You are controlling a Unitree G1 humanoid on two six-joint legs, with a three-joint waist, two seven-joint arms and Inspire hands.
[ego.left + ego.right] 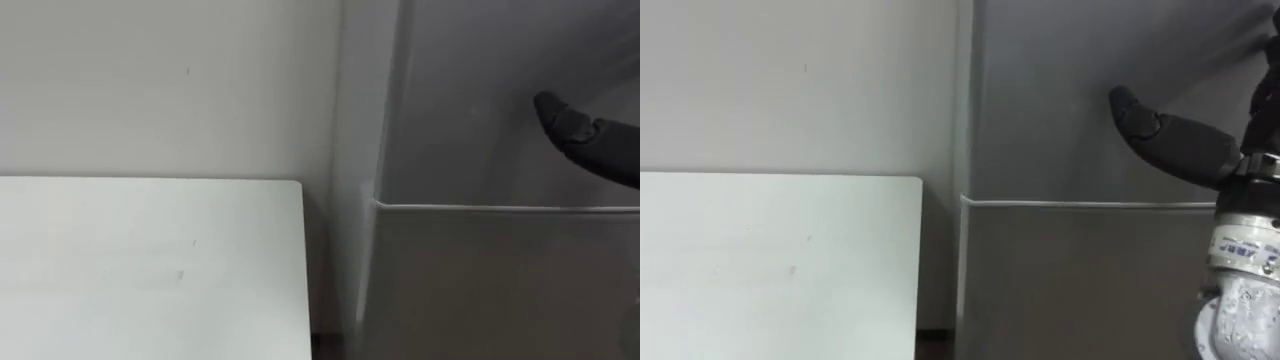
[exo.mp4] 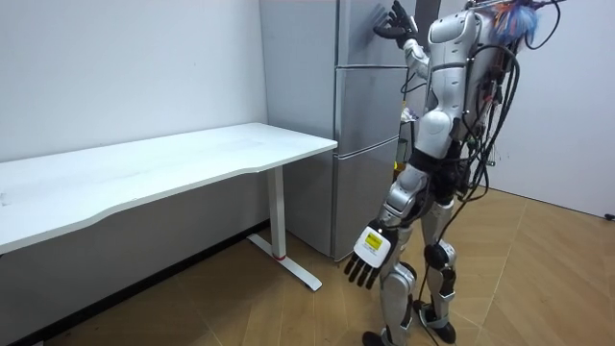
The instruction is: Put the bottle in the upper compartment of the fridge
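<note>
Upper fridge door [image 1: 1060,90] shut, right hand [image 1: 1170,140] flat-fingered against it, left hand [image 2: 370,255] hanging open; bottle in neither, location undetermined; presumably light, slick, rigid, so wrap round mid-body.

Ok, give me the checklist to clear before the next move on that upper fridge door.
1. Robot standing close in front of the fridge: ok.
2. Right hand up at the upper door: ok, fingers open; whether it touches the door, cannot tell.
3. Upper door open: not ok, it is shut.
4. Bottle in a hand: not ok, neither hand holds one.
5. Left hand free: ok, it hangs open at the robot's side.
</note>
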